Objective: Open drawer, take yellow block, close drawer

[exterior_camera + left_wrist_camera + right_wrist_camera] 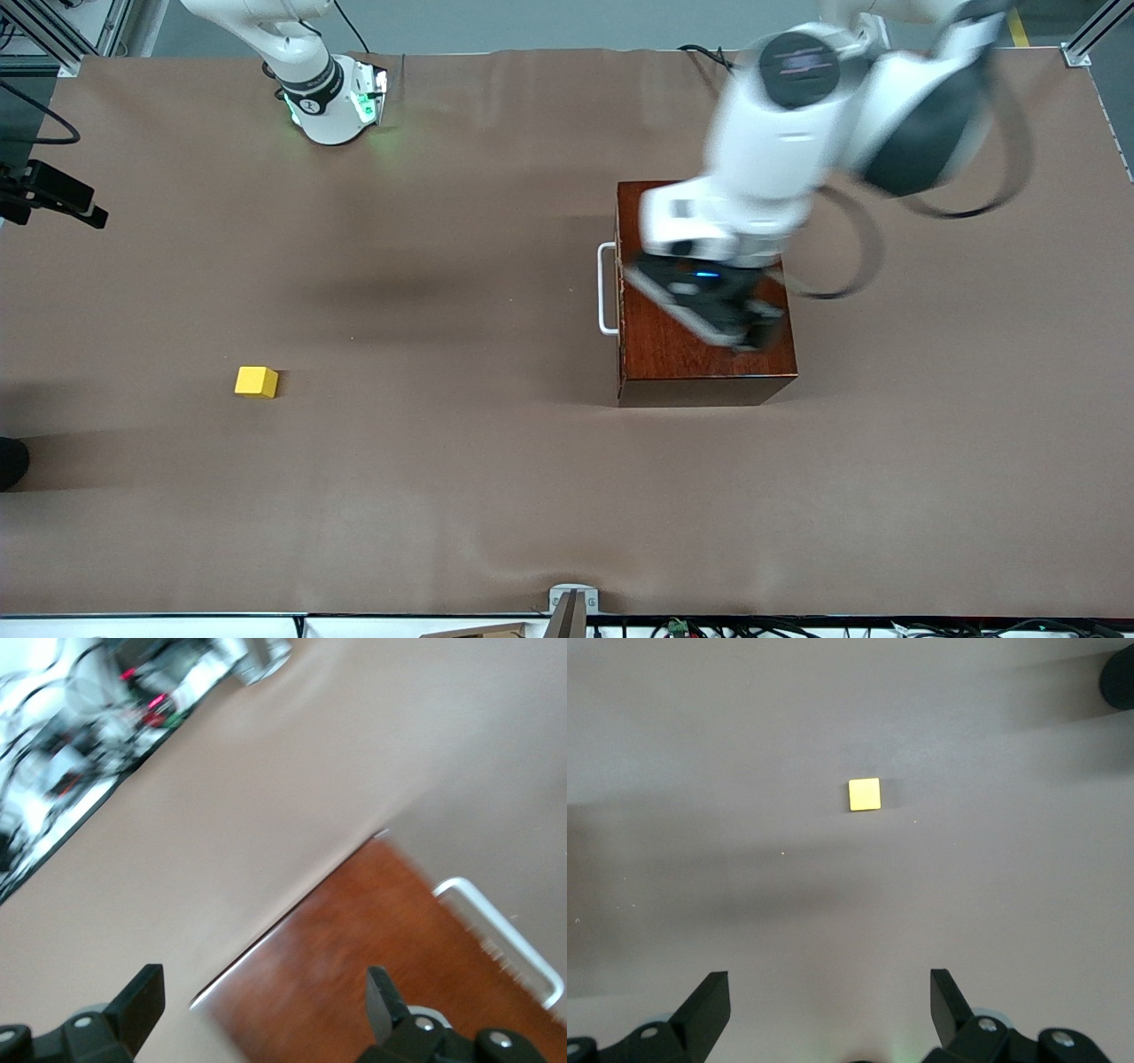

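Yellow block (865, 795) lies below spread right tool (830, 1010)

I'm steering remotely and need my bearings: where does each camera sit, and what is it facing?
Front view: high across the table, facing the bases; shows the left gripper over the wooden box, drawer shut, yellow block toward the right arm's end.
Left wrist view: looks down past the open left gripper at the box top and white handle.
Right wrist view: above bare table, open right gripper framing the block.
Shared: front and right wrist views both show the block.
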Action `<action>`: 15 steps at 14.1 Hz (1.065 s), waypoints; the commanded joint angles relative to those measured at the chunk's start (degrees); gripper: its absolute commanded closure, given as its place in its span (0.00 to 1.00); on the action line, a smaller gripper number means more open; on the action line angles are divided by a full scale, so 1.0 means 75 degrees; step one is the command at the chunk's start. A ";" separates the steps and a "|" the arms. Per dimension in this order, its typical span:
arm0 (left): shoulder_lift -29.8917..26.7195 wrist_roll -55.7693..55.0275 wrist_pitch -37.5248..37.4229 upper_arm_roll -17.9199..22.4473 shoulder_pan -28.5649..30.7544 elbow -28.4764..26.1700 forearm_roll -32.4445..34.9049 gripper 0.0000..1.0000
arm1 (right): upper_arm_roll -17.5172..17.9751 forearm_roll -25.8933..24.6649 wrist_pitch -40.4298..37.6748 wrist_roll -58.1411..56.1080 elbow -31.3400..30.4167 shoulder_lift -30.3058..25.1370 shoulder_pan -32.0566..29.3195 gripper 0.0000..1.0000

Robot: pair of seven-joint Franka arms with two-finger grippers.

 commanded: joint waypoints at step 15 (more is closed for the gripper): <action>-0.2288 -0.0118 -0.2022 0.1906 0.1549 -0.1529 -0.1437 0.00 | 0.0078 -0.0087 0.0009 0.0054 -0.0170 -0.0071 0.0066 0.00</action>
